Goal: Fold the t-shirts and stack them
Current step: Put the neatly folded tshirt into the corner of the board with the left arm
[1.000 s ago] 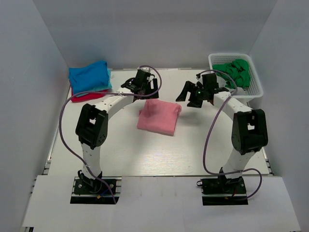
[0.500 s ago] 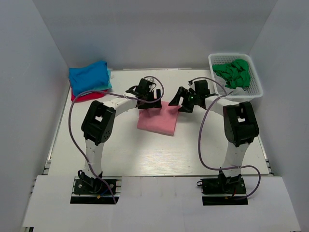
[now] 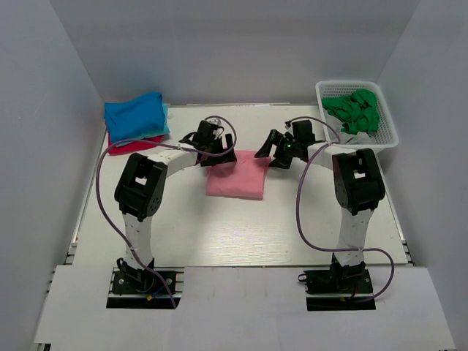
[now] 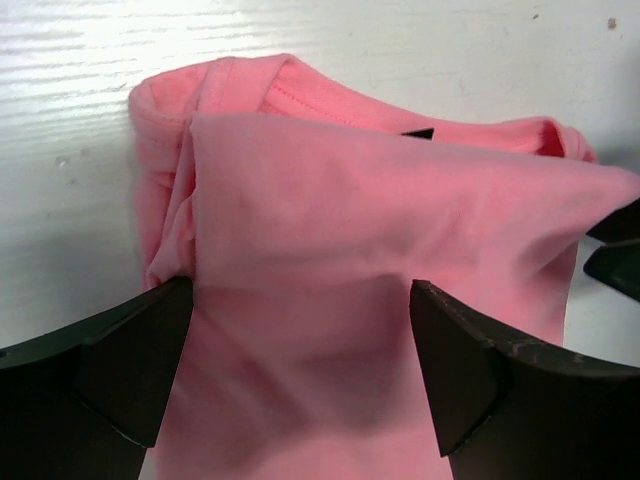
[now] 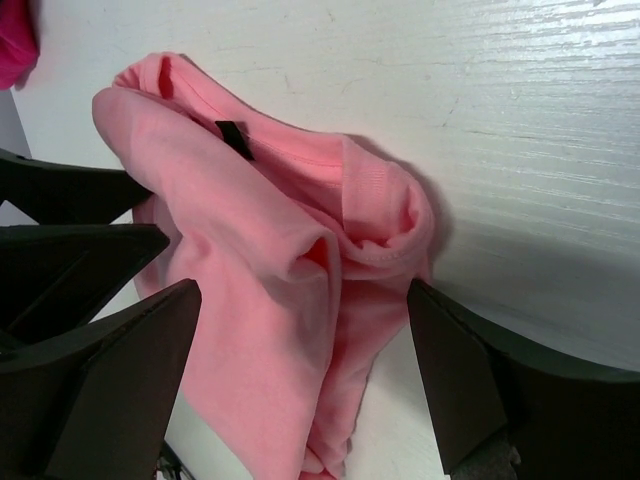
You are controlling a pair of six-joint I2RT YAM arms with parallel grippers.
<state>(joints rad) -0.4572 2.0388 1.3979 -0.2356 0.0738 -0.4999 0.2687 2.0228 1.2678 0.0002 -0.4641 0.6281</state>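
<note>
Salmon-pink t-shirt (image 3: 235, 176) found folded; its far edge lay between widely spread jaws of left gripper (image 4: 300, 325) and right gripper (image 5: 305, 300). White table (image 3: 219, 227) seen bordering shirt's near edge.

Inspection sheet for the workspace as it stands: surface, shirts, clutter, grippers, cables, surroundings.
Surface: white table, no stains seen.
Job's things: pink t-shirt folded mid-table, dark neck label showing; blue t-shirt folded on top of a red one at the far left corner; green t-shirt crumpled in a white basket at the far right.
Clutter: nothing seen.
Grippers: left gripper and right gripper both open at the pink t-shirt's far edge, holding nothing.
Cables: purple cables loop beside each arm.
Surroundings: plain grey walls on three sides.
</note>
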